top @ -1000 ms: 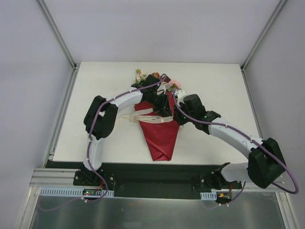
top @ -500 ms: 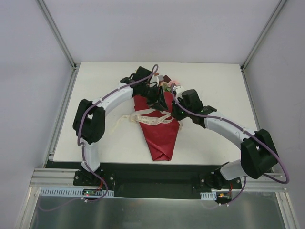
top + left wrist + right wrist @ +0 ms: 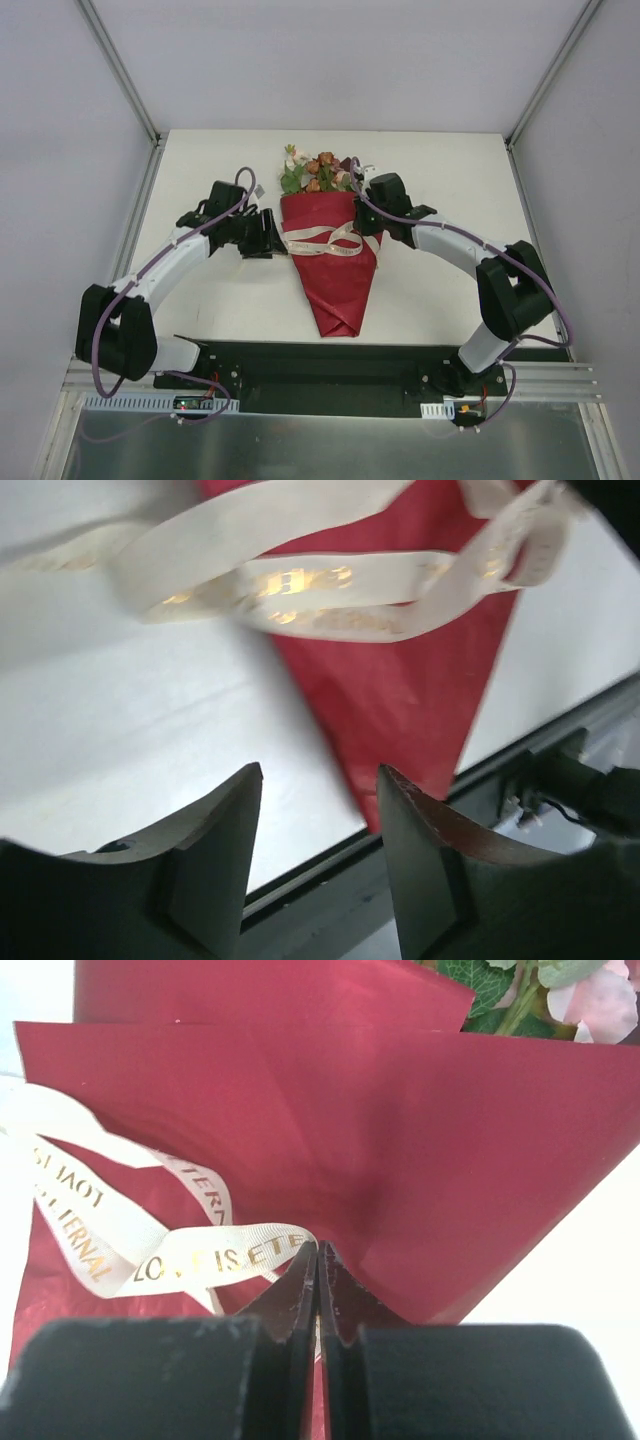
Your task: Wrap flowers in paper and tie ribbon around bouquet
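Two pincers stand at the sides of the bouquet (image 3: 336,275), which lies flat on the white bench (image 3: 450,170) with its point toward the arm bases. The dark red paper (image 3: 420,1130) is folded into a cone, and the flowers (image 3: 318,172) come out at its wide far end, pink, cream and rust with green leaves. The cream ribbon (image 3: 322,240), with gold letters on it, lies in loose loops across the cone's upper half. The left pincer (image 3: 318,777) is just beside the bouquet's left edge, its jaws apart and holding nothing. The right pincer (image 3: 318,1250) is at the bouquet's right edge, fully closed, its tips over the paper where the ribbon passes; if it nips the ribbon I cannot tell.
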`<state>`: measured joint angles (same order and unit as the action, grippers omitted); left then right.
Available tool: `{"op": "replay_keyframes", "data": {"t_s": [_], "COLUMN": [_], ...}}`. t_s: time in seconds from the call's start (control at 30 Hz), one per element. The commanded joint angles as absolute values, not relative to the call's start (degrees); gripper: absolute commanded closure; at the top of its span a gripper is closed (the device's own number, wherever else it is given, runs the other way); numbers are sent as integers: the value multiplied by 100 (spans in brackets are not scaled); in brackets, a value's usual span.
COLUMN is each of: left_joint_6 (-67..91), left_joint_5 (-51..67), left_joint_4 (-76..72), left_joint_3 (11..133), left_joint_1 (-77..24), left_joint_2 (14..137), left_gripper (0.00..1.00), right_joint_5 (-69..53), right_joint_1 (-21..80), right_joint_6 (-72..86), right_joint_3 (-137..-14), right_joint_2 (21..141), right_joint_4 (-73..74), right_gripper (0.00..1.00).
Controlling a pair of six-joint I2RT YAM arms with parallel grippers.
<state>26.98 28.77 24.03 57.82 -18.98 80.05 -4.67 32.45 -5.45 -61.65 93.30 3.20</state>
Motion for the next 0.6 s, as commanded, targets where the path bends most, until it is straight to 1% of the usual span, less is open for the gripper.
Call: {"op": "replay_keyframes", "data": {"t_s": [0.0,0.07,0.13,0.17,0.2,0.23,0.27,0.3,0.33,0.37,0.47,0.57], "left_joint_6": [2909,3102,3216,3225,3199,3173,3164,3155,3068,3024,2769,2611], "left_joint_5": [1794,1522,1442,1485,1572,1643,1791,1828,1802,1723,1696,1644], "left_joint_4": [2031,1978,1960,1960,1951,1969,1986,1995,2013,2021,2126,2382], "left_joint_3": [4660,4265,4079,4026,4017,4025,4060,4087,4122,4200,4551,4912], "left_joint_1": [-1775,-1714,-1618,-1452,-1346,-1214,-1013,-924,-879,-862,-861,-861], "left_joint_2": [6850,6610,6443,6434,6495,6547,6600,6714,6776,6837,7363,8171], "left_gripper": [49,46,43,25,19,17,14,10,9,8,7,8], "right_joint_5": [-211,-185,-176,-167,-141,-36,-35,-44,-122,-175,-298,-825], "right_joint_1": [3173,3138,3094,3085,3041,3032,3041,3041,3032,3041,3032,3032], "right_joint_6": [-457,-466,-405,-361,-282,-142,-88,-36,-18,139,184,246], "right_joint_3": [-6600,-6793,-7213,-7451,-7688,-7847,-7936,-7910,-7806,-7613,-7253,-6814], "right_joint_2": [9606,9782,9992,10063,10133,10134,10073,9942,9801,9513,9081,8764], "right_joint_4": [158,272,770,1061,1464,2086,2309,2477,2635,2698,2953,2813], "right_gripper": [99,98,91,85,77,67,51,46,41,33,29,29]}}
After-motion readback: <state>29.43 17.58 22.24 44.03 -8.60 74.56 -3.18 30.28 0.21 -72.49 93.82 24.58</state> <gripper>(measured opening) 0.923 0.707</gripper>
